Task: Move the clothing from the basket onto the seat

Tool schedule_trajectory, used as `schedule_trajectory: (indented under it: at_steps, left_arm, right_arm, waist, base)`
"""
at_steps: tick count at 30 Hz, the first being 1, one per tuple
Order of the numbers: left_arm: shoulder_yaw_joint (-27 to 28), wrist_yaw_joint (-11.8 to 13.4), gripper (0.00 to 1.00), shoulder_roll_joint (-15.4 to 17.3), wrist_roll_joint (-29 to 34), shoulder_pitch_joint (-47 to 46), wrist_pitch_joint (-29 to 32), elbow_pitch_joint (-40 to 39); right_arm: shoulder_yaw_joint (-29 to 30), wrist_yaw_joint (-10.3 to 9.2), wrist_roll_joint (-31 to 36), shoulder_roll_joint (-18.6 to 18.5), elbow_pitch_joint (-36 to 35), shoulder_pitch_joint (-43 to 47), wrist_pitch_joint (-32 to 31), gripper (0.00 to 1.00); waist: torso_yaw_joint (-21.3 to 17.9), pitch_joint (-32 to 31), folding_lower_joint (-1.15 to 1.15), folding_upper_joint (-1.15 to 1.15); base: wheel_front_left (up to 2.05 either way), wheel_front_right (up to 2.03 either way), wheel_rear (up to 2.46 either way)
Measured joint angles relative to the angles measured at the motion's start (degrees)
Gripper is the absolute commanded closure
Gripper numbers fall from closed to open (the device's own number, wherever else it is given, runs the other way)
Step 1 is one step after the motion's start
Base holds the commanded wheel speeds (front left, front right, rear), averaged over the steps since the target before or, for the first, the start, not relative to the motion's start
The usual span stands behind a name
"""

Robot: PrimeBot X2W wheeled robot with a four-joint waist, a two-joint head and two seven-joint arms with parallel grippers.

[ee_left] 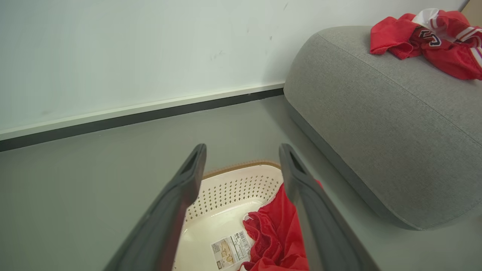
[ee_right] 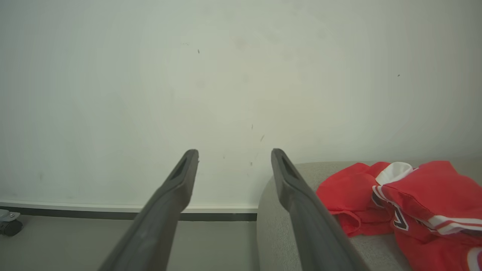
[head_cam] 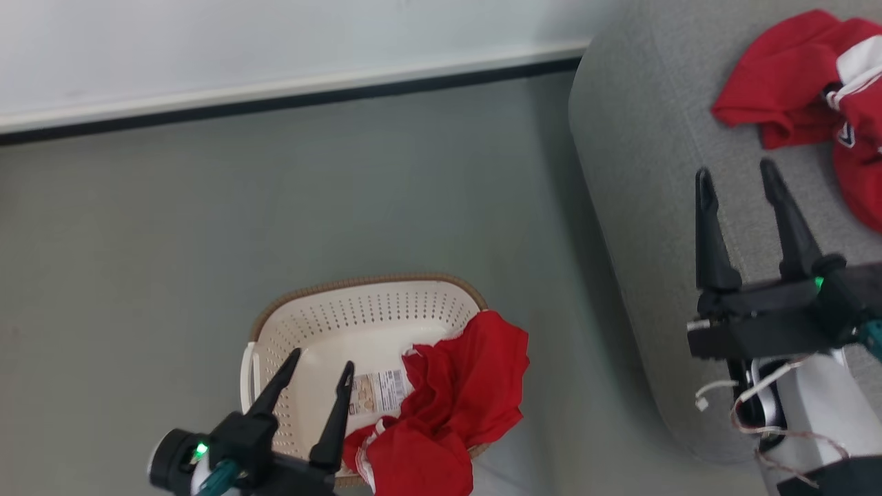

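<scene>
The cream-white basket (head_cam: 324, 324) with a brown rim sits on the floor at the lower middle of the head view. Red clothing (head_cam: 462, 406) fills its right side and spills over the rim; a paper label lies on the basket floor. My left gripper (head_cam: 322, 364) hovers open over the basket's left half, holding nothing. In the left wrist view the clothing (ee_left: 276, 233) lies in the right part of the gap between the fingers and behind the right finger, inside the basket (ee_left: 229, 188). More red clothing with white trim (head_cam: 799, 89) lies on the grey seat (head_cam: 648, 151). My right gripper (head_cam: 736, 173) is open above the seat.
A white wall with a dark skirting strip (head_cam: 275, 103) runs behind the basket. Grey floor (head_cam: 207, 227) lies between wall, basket and seat. A small castor (ee_right: 9, 224) shows at the far left of the right wrist view. Loose wires hang by my right forearm (head_cam: 806, 406).
</scene>
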State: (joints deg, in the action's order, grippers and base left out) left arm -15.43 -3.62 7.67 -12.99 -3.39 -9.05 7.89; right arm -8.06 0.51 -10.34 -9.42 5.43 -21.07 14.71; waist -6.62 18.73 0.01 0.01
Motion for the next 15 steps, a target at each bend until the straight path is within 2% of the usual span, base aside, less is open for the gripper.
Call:
schedule_trajectory:
  at_steps: [15]
  left_arm:
    - [-8.70, -2.46, 0.00, -2.30, 3.55, -11.46, 4.11, 9.44]
  right_arm:
    - [-0.47, 1.31, 0.00, -0.52, 1.23, -14.65, -1.54, 0.00]
  waist:
    - [-0.41, 11.83, 0.00, 0.01]
  base:
    - [0.00, 0.00, 0.00]
